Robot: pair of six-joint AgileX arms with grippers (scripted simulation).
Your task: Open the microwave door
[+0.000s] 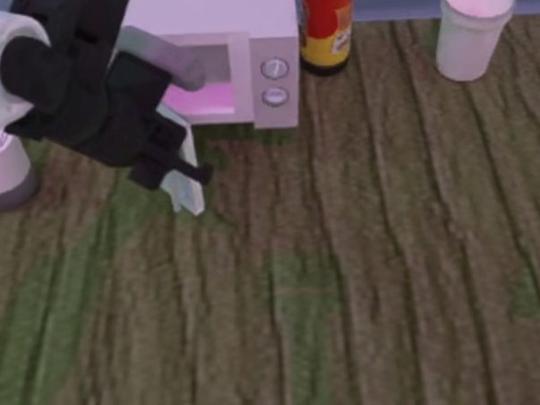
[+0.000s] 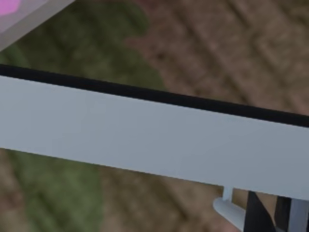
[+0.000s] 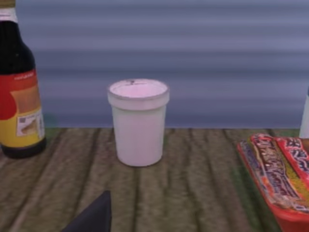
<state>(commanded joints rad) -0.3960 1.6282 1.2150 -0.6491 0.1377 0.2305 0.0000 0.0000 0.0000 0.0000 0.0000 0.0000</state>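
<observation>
L fingers sit at the free edge of the microwave door, by its handle; whether they're clamped on it or loose I can't tell, arm body blocks the contact in top view; L wrist view shows only the door's pale edge w/ a dark strip, a bit of handle at frame corner; door is swung well out from the microwave at top-left of the worktop, pink cavity showing; R arm parked, out of top view, its cam facing a white cup and sauce bottle; risks, as I judge: fingers slipping off the thin handle if pull arc mismatches the hinge; dragging the whole oven sideways into the bottle.
</observation>
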